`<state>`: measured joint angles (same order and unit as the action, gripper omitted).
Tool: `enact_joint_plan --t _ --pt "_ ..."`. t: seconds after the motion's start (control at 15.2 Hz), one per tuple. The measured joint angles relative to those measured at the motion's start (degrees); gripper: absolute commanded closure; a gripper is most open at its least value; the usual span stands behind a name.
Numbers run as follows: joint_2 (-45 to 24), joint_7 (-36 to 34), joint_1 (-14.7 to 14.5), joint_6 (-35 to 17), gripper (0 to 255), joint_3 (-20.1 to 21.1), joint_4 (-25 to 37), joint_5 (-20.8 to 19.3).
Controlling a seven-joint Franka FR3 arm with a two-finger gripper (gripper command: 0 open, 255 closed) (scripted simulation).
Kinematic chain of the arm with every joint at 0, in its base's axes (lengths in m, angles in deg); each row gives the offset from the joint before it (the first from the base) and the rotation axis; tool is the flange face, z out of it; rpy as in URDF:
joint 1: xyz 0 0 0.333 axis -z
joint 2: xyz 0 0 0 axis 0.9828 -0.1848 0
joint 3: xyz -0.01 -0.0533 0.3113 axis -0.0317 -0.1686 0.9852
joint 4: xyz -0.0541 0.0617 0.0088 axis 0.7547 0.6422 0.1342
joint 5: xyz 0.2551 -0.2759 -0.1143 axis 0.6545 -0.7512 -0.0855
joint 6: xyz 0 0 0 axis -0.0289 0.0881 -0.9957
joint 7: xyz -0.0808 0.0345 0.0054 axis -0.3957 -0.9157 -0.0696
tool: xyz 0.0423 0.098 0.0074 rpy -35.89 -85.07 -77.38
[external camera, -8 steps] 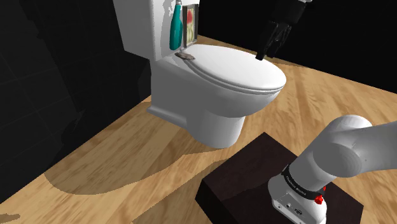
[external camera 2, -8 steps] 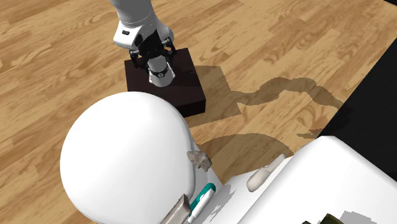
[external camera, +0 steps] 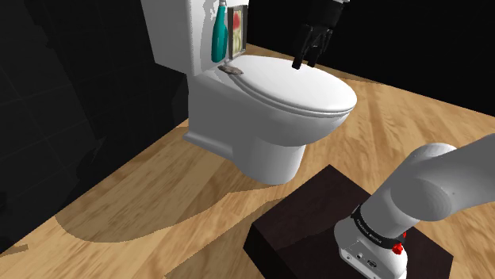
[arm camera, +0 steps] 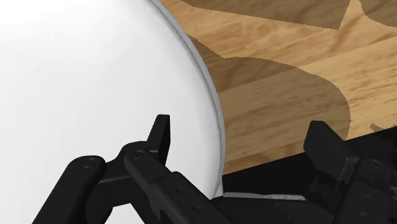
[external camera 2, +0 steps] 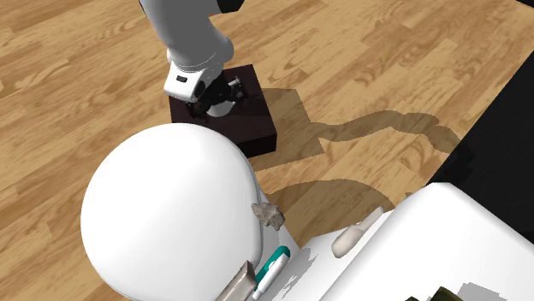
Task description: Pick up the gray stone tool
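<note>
The gray stone tool (external camera: 231,70) is a small rough lump lying at the back of the closed white toilet lid (external camera: 297,83), just in front of the tank. In the second exterior view the stone (external camera 2: 267,215) sits at the lid's (external camera 2: 163,214) rim nearest the tank. My black gripper (external camera: 305,62) hangs open above the lid, pointing down, well to the shoulder view's right of the stone. In the wrist view the gripper (arm camera: 242,137) has its fingers (arm camera: 161,131) wide apart with nothing between them, over the edge of the lid (arm camera: 76,83).
A teal bottle (external camera: 219,32) and a framed box (external camera: 237,30) stand on the toilet's ledge in front of the tank (external camera: 174,32), right behind the stone. The dark stand (external camera: 317,226) sits on the wooden floor (external camera: 159,206). A black area lies at the shoulder view's left.
The gripper has moved to the shoulder view's left and slightly up, closer to the tank and the stone. It is still open; the stone has not moved.
</note>
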<state>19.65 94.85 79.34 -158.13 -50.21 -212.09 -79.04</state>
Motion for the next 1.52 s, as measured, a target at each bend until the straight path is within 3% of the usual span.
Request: enact_joint_plan --t 0.79,1.12,1.39,1.52 --pt "-28.1 -0.22 -1.06 -3.5 0 1.52 23.12 -0.44" --pt "-40.73 -0.57 -1.65 -1.38 0 2.02 37.26 -1.09" --pt "-52.71 -0.94 -2.36 2.52 0 2.31 52.63 -1.83" --pt "-53.99 -0.94 -2.52 1.82 0 2.36 53.08 -1.9"
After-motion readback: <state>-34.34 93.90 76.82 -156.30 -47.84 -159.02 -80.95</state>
